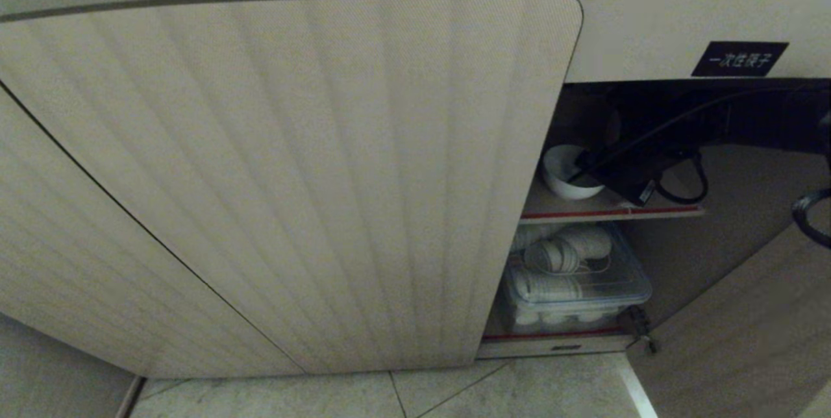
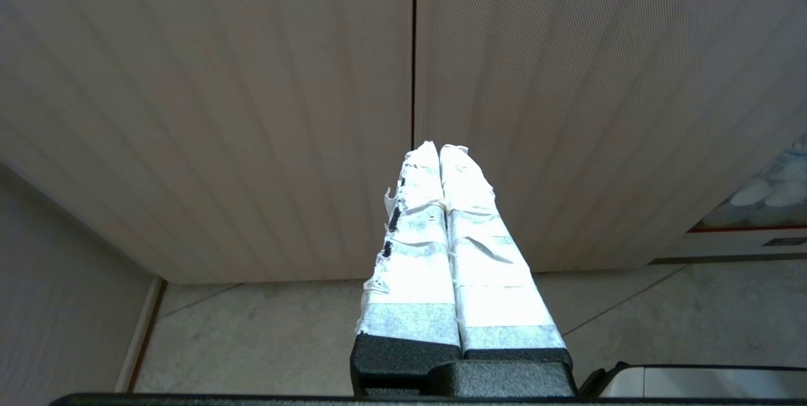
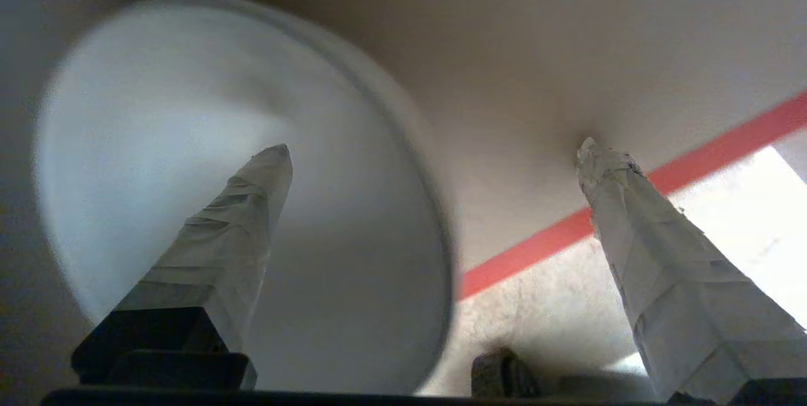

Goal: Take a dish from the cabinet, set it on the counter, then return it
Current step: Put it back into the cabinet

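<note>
right gripper fingers wide apart, one inside white bowl

clear lidded box of white dishes, pale tiled floor

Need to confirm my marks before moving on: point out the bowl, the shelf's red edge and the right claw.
bowl point(image 1: 563, 174), head view, white outer wall.
red edge point(image 1: 610, 213), head view, shelf front strip.
right claw point(image 3: 435, 154), right wrist view, gap between open tips.
</note>
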Motion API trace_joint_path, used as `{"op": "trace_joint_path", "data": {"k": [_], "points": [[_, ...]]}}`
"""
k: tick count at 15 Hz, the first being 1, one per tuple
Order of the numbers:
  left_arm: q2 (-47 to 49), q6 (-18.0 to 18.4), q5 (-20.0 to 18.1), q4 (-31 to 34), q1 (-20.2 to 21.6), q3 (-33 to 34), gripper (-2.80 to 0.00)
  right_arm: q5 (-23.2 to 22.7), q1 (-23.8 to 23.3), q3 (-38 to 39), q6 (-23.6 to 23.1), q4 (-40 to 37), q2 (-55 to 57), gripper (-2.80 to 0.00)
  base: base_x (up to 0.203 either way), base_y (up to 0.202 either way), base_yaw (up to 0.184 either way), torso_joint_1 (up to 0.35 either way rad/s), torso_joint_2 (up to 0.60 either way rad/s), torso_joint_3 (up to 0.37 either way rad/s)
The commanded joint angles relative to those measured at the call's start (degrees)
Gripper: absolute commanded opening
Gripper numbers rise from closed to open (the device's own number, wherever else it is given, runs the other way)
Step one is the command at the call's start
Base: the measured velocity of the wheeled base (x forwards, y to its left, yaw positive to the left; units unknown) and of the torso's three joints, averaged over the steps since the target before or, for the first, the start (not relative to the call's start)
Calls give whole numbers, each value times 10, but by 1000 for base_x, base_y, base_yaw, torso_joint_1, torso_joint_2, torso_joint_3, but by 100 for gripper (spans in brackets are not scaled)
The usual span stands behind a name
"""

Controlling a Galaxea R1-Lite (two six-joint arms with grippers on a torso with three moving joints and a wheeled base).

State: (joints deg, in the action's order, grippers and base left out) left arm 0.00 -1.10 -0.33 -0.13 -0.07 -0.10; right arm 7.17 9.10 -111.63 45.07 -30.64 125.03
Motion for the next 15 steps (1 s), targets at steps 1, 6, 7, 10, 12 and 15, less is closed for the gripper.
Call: {"op": "trace_joint_path", "data": {"k": [1, 6, 7, 10, 12, 15], "points": [[0, 0, 0, 0, 0, 0, -280, 5, 2, 1, 2, 4, -2, 0, 0, 0, 0, 0, 0, 0], [0, 0, 0, 0, 0, 0, -280, 30, 6, 13, -29, 48, -4, 0, 0, 0, 0, 0, 0, 0], [0, 0, 0, 0, 0, 0, -280, 35, 6, 20, -36, 56, -6, 0, 0, 0, 0, 0, 0, 0], [0, 0, 0, 0, 1, 0, -280, 41, 6, 28, -51, 86, -8, 0, 0, 0, 0, 0, 0, 0], [0, 0, 0, 0, 1, 0, -280, 54, 6, 31, -62, 112, -8, 0, 0, 0, 0, 0, 0, 0], [0, 0, 0, 0, 1, 0, -280, 63, 7, 47, -89, 132, -13, 0, 0, 0, 0, 0, 0, 0]]}}
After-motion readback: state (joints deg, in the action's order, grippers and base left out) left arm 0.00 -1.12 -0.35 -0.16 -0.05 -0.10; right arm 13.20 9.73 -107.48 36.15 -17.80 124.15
